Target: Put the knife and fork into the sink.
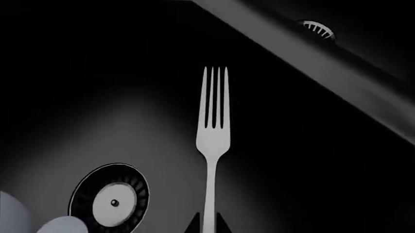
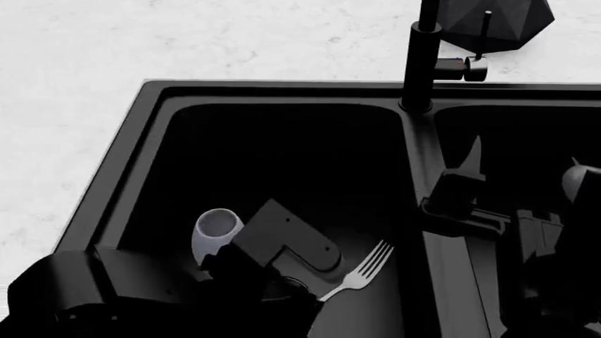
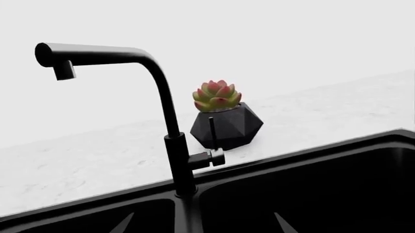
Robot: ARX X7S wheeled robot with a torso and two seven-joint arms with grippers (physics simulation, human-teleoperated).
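My left gripper [image 1: 209,224] is shut on the handle of the silver fork [image 1: 213,131]. The fork [image 2: 362,269] hangs low inside the left basin of the black sink [image 2: 281,90], tines toward the divider [image 1: 324,68]. The left basin's round drain strainer [image 1: 110,196] lies beside the fork. My right gripper [image 3: 204,222] stands open and empty above the divider, facing the faucet. In the head view its black fingertips [image 2: 472,151] show over the right basin. The knife is out of view.
A pale grey wine glass [image 2: 216,229] stands in the left basin next to my left arm [image 2: 281,243]. The black faucet [image 2: 420,56] rises behind the divider. A black pot with a succulent [image 3: 226,124] stands on the white marble counter [image 2: 94,56].
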